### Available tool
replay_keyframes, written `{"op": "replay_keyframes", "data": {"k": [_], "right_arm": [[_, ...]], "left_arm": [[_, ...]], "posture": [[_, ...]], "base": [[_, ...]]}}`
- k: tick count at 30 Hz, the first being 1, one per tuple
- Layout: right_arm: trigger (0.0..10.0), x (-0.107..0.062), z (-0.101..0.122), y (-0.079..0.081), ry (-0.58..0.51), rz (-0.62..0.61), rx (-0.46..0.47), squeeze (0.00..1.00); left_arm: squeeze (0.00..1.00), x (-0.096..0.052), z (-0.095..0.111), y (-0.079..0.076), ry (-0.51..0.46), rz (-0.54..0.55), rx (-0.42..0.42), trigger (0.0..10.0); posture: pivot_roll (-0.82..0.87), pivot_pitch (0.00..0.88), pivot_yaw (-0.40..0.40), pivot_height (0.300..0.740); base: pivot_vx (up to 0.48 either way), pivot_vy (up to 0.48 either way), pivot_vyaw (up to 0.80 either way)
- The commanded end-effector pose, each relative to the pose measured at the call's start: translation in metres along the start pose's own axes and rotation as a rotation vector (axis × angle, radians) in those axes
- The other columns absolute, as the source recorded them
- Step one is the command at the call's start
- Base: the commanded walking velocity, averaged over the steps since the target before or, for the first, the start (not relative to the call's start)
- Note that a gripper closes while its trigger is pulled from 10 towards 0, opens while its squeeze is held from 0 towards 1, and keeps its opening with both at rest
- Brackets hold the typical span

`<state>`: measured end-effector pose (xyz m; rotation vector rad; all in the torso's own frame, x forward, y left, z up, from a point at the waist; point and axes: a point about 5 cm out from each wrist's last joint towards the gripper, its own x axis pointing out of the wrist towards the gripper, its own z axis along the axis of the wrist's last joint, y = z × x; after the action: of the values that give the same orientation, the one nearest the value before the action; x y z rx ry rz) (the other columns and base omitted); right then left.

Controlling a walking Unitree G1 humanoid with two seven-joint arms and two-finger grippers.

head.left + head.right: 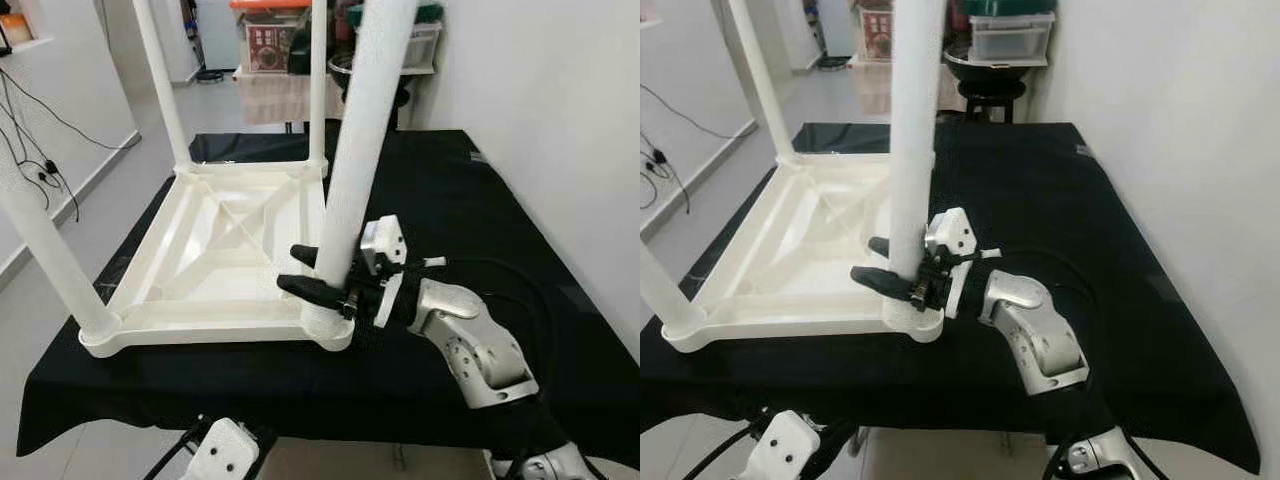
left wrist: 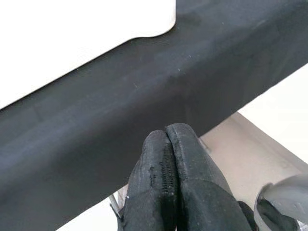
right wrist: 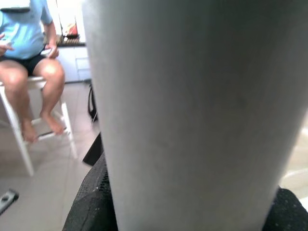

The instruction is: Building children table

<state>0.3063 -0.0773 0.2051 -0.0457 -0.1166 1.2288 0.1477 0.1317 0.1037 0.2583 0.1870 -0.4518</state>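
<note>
A white children's table [image 1: 215, 250] lies upside down on the black-covered worktable [image 1: 460, 200], its legs pointing up. My right gripper [image 1: 297, 270] is shut on the near-right leg [image 1: 360, 130] just above its socket at the front right corner, one black finger on each side. In the right wrist view that leg [image 3: 192, 110] stands close up between the fingers. The near-left leg [image 1: 45, 250], far-left leg [image 1: 160, 80] and far-right leg [image 1: 318, 80] stand upright in their corners. My left gripper [image 2: 166, 132] hangs shut in front of the worktable's front edge, holding nothing.
A white wall [image 1: 560, 120] runs close along the worktable's right side. Shelves with storage bins [image 1: 270, 40] and a black stool [image 1: 990, 95] stand behind. Cables [image 1: 30, 150] hang down the wall at left. A person [image 3: 29, 57] sits on a white stool off to the side.
</note>
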Motion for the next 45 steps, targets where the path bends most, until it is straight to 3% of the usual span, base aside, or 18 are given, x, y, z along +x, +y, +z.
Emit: {"op": "replay_keyframes", "data": {"k": [1,5,6,7,9,18,22,26,32,37,45], "right_arm": [[10.0,0.007,-0.007,0.001,0.042,0.001,-0.013,0.00],[10.0,0.010,-0.012,-0.004,0.073,-0.038,-0.007,0.00],[10.0,0.010,-0.015,-0.008,0.093,-0.065,-0.004,0.00],[10.0,0.006,-0.018,-0.021,0.135,-0.151,0.005,0.00],[10.0,0.003,-0.017,-0.027,0.142,-0.186,0.013,0.00],[10.0,0.001,-0.010,-0.034,0.111,-0.229,0.028,0.00],[10.0,0.003,-0.004,-0.027,0.021,-0.126,0.071,0.00],[10.0,0.005,-0.001,-0.009,-0.055,0.014,0.092,0.00],[10.0,0.017,-0.019,0.001,0.001,0.009,0.029,0.00],[10.0,0.021,-0.022,-0.015,0.015,-0.106,-0.058,0.00],[10.0,0.005,-0.020,-0.028,0.037,-0.064,-0.026,0.00]], "left_arm": [[0.00,-0.003,0.006,0.002,-0.012,0.035,0.020,10.0],[0.00,-0.004,0.008,0.003,-0.015,0.045,0.016,10.0],[0.00,-0.007,0.011,0.002,-0.016,0.049,0.015,10.0],[0.00,-0.016,0.017,-0.003,-0.024,0.026,-0.007,10.0],[0.00,-0.022,0.021,-0.007,-0.028,-0.005,-0.033,10.0],[0.00,-0.031,0.029,-0.017,-0.037,-0.084,-0.088,10.0],[0.00,-0.035,0.033,-0.019,-0.035,-0.094,-0.115,10.0],[0.00,-0.036,0.034,-0.019,-0.032,-0.087,-0.134,10.0],[0.00,-0.037,0.036,-0.017,-0.031,-0.086,-0.136,10.0],[0.00,-0.037,0.038,-0.016,-0.032,-0.074,-0.132,10.0],[0.00,-0.038,0.040,-0.017,-0.030,-0.072,-0.136,10.0]], "posture": [[0.08,0.169,-0.009,0.740],[0.09,0.175,-0.009,0.740],[0.09,0.185,-0.013,0.740],[0.09,0.204,-0.018,0.740],[0.10,0.210,-0.019,0.740],[0.10,0.239,-0.020,0.740],[0.11,0.251,-0.019,0.740],[0.12,0.259,-0.019,0.740],[0.14,0.262,-0.016,0.740],[0.16,0.267,-0.023,0.740],[0.15,0.275,-0.027,0.740]], "base": [[0.000,0.000,0.00],[0.000,0.000,0.00],[0.000,0.000,0.00],[0.000,0.000,0.00],[0.000,0.000,0.00],[0.000,0.000,0.00],[0.000,0.000,0.00],[0.000,0.000,0.00],[0.000,0.000,0.00],[0.000,0.000,0.00],[0.000,0.000,0.00]]}}
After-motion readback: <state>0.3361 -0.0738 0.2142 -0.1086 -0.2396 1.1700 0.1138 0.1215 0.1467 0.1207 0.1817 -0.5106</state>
